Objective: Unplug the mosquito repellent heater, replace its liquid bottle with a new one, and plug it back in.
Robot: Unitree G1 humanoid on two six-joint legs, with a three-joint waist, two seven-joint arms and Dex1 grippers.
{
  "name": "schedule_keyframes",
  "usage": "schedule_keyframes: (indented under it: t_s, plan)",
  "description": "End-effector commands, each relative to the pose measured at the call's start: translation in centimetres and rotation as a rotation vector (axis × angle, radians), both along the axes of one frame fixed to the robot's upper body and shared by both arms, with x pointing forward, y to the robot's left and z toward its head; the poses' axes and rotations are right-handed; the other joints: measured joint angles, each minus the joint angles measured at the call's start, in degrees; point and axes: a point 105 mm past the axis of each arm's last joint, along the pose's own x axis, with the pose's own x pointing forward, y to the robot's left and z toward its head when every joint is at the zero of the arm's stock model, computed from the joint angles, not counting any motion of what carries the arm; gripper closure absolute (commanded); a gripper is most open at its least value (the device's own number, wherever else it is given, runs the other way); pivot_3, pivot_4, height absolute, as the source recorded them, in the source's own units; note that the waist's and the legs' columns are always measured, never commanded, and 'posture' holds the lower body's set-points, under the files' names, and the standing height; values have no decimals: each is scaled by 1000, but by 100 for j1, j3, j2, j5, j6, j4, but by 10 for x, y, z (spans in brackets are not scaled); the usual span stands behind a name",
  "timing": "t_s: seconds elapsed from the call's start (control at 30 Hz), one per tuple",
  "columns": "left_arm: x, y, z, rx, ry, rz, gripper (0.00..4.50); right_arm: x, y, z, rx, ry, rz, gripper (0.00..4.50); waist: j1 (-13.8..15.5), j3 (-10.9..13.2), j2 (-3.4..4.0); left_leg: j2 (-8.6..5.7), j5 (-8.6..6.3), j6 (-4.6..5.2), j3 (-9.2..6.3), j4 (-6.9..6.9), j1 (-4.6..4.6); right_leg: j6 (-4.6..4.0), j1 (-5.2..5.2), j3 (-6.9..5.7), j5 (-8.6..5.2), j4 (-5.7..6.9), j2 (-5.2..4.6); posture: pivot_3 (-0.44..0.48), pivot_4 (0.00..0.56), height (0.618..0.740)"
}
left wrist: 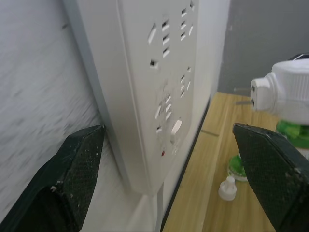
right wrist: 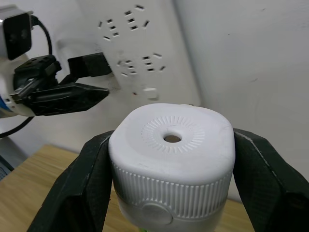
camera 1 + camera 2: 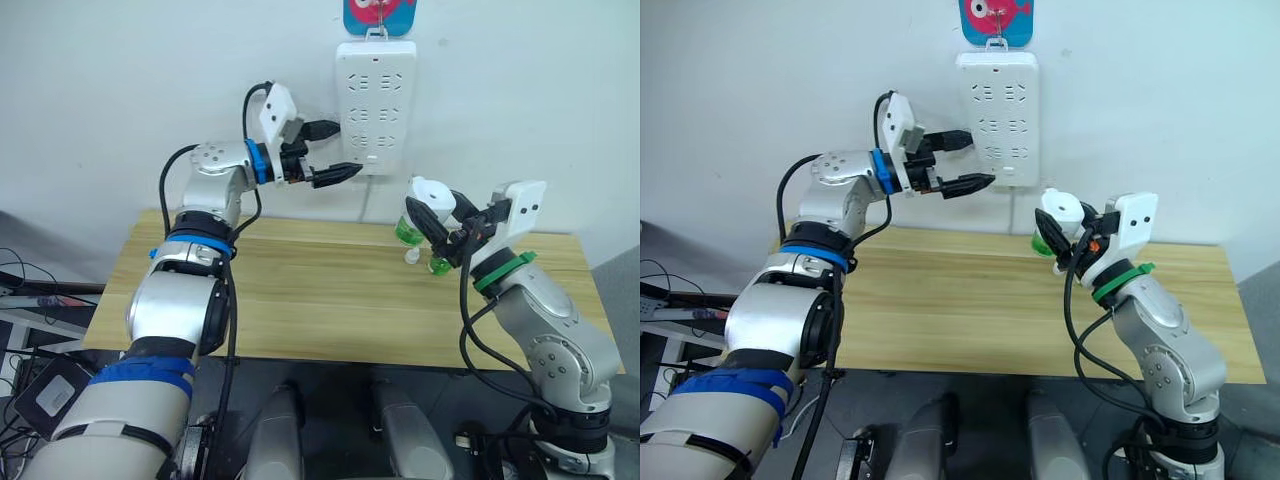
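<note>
Holding the mosquito repellent heater (image 2: pixel 171 159) clenched between its fingers, the right hand (image 3: pixel 440 228) keeps it raised above the surface (image 3: pixel 300 290), at about four o'clock from the power strip (image 3: pixel 375 105) on the wall. A green bottle (image 3: pixel 405 230) sits under the heater, so the swap appears done and the plug-in step is judged to be in hand. The left hand (image 3: pixel 330 160) is released, fingers spread beside the strip's lower edge, grasping nothing. A second green bottle (image 3: pixel 438 265) and a small white cap (image 3: pixel 412 257) stand on the surface below the heater. Next move calls for turning the prongs toward a free socket and pressing squarely. No legible brand or writing; the card above the strip shows a pink figure only.
</note>
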Motion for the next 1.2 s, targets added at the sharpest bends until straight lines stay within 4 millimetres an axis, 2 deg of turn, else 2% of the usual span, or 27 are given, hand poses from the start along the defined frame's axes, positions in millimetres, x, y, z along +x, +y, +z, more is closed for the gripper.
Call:
schedule_keyframes:
  t_s: [0.03, 0.1, 0.43, 0.63, 0.87, 1.2]
  plan:
    - [-4, -10, 16, -8, -61, -40, 0, -11, 11, 20, 12, -84, 51, 1377, -26, 0, 0, 0, 0, 0, 0, 0, 0, 0, 0, 0, 0, 0, 0, -164, 249, 740]
    - [-5, -11, 16, -11, -57, -59, 0, -11, 14, 23, 16, -89, 62, 1377, -46, 0, 0, 1, 0, 0, -2, -1, 0, -1, 0, -3, 0, 1, 0, -168, 249, 740]
    - [0, -8, 21, -68, -11, -27, 3132, -9, 15, 28, 15, -103, 60, 1377, -74, 0, 0, 1, 0, 0, -1, 0, 0, -1, -1, -3, 1, 3, -1, -173, 254, 740]
    - [-3, -7, 19, -108, 65, -66, 3218, -12, 27, 37, 11, -124, 119, 1377, -81, 0, 0, 2, 0, 0, -2, 0, 1, -2, -1, -3, 1, 5, 0, -173, 260, 740]
    - [-6, -1, 18, -75, 85, -85, 3218, -3, 38, 49, -68, -148, 157, 1377, -83, 0, 0, 2, 0, 0, -2, 2, 1, -2, -1, -3, 1, 6, 0, -168, 268, 740]
    - [-8, 2, 17, -66, 92, -88, 3218, 7, 27, 49, -93, -147, 100, 1377, -79, 0, 0, 3, 0, 0, -3, 1, 1, -3, -2, -4, 2, 8, 0, -153, 273, 740]
